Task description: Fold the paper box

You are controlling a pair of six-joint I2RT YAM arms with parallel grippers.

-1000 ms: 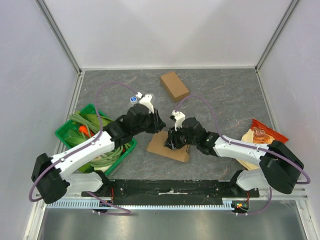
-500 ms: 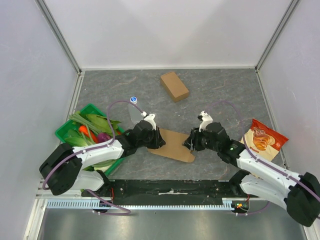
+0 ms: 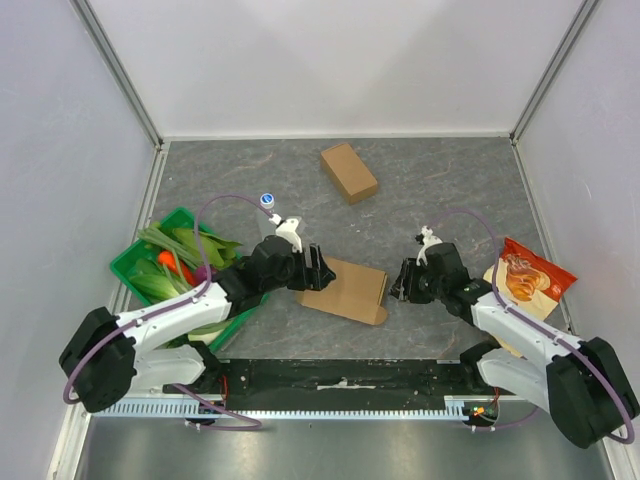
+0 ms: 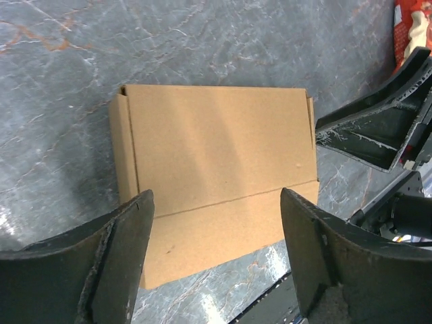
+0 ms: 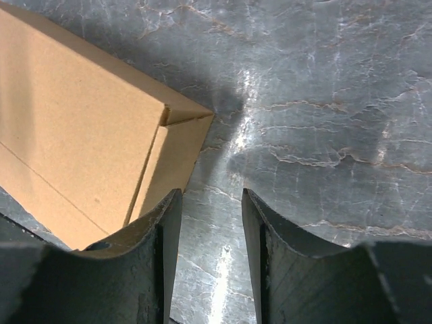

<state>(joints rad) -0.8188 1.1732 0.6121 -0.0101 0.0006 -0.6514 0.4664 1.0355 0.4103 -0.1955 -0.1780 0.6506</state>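
Note:
The brown paper box lies flat and closed on the grey table, near the middle front. In the left wrist view the paper box shows a crease across its lid. My left gripper hovers over the box's left end, jaws wide open, nothing between them. My right gripper sits just off the box's right end, open with a narrower gap and only bare table between its fingers. The box's right corner lies just beyond the left finger.
A second brown box lies at the back centre. A green basket of vegetables stands at the left. An orange snack bag lies at the right. A small blue-capped item sits behind the left arm.
My left gripper has opened wide and come down over the box. The right arm has drawn back to the right, away from the box. The box now lies flat.

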